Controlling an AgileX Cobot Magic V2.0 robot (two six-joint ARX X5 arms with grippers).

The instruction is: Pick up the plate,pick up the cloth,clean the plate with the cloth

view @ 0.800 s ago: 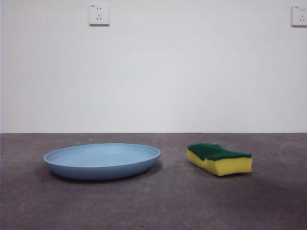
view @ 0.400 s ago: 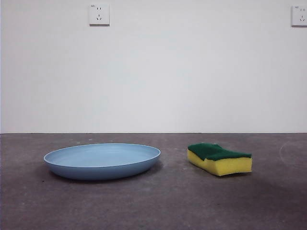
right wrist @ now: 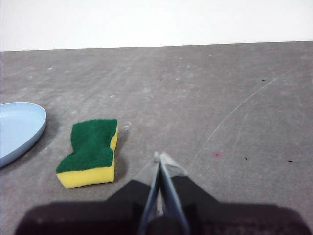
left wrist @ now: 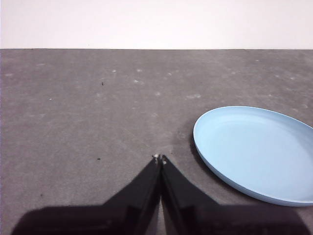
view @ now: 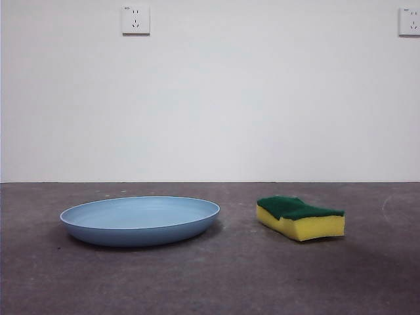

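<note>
The light-blue plate (view: 140, 220) lies flat on the grey table at the left of the front view. The cloth, a yellow sponge with a dark green top (view: 300, 217), lies flat to its right, apart from it. Neither arm shows in the front view. My left gripper (left wrist: 159, 158) is shut and empty, over bare table beside the plate (left wrist: 254, 152). My right gripper (right wrist: 160, 156) is shut and empty, over bare table beside the sponge (right wrist: 91, 152); the plate's edge (right wrist: 19, 129) shows past the sponge.
The grey table (view: 230, 275) runs back to a white wall with two sockets (view: 135, 20). A faint curved scratch (right wrist: 234, 110) marks the table near the right gripper.
</note>
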